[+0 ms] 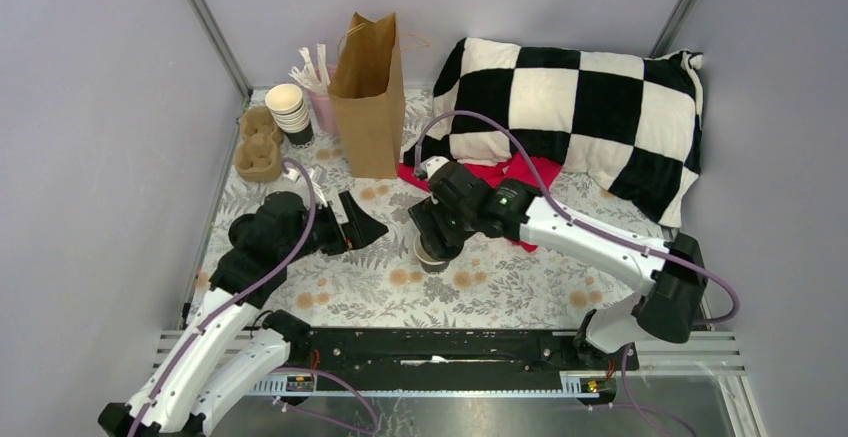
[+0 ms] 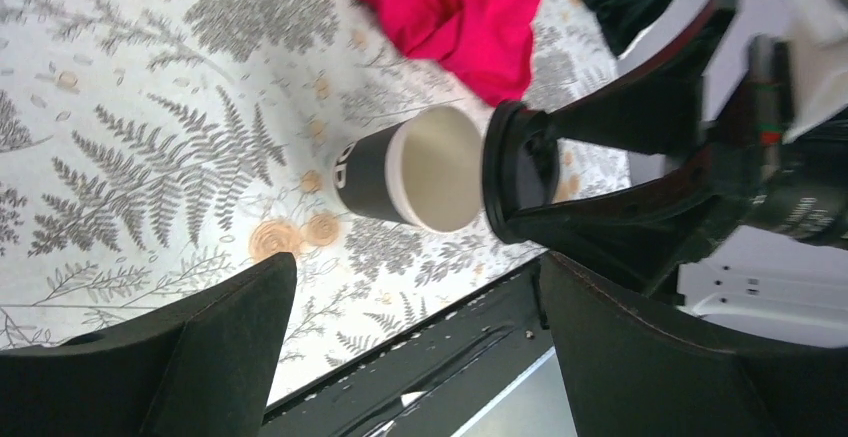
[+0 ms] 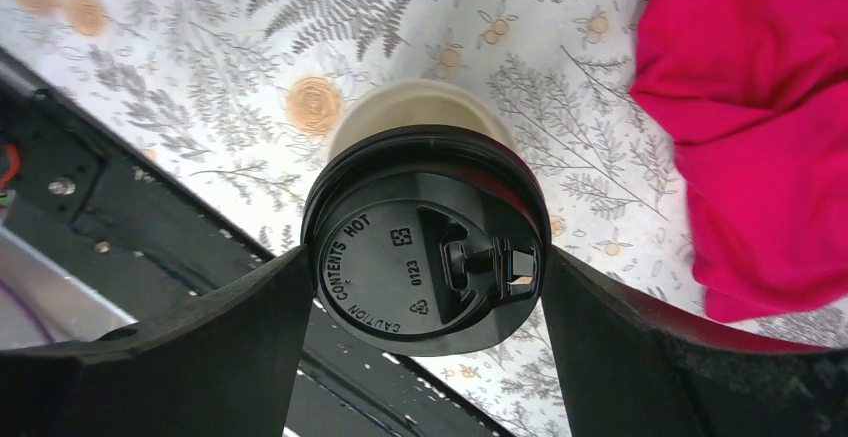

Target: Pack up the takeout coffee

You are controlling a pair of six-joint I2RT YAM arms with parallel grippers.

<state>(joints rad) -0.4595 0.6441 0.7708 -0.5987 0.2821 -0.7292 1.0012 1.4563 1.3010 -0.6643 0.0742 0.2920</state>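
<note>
The takeout coffee cup [image 2: 372, 171] is small and dark with a cream inside. It stands lidless on the fern-print table, and its pale rim [image 3: 418, 107] shows in the right wrist view. My right gripper [image 3: 425, 262] is shut on the round black lid [image 3: 425, 242], a finger against each side. It holds the lid [image 2: 520, 172] just above the cup's mouth. In the top view the right gripper [image 1: 440, 225] covers most of the cup [image 1: 432, 257]. My left gripper [image 1: 362, 223] stands open to the cup's left. Nothing is between the left gripper's [image 2: 415, 277] fingers.
A tall brown paper bag [image 1: 368, 97] stands open at the back. Left of it are a stack of lidless cups [image 1: 290, 112], a cardboard cup carrier [image 1: 257, 144] and a pink holder with stirrers [image 1: 322, 107]. A checkered pillow [image 1: 570, 107] and red cloth [image 1: 520, 172] lie to the right.
</note>
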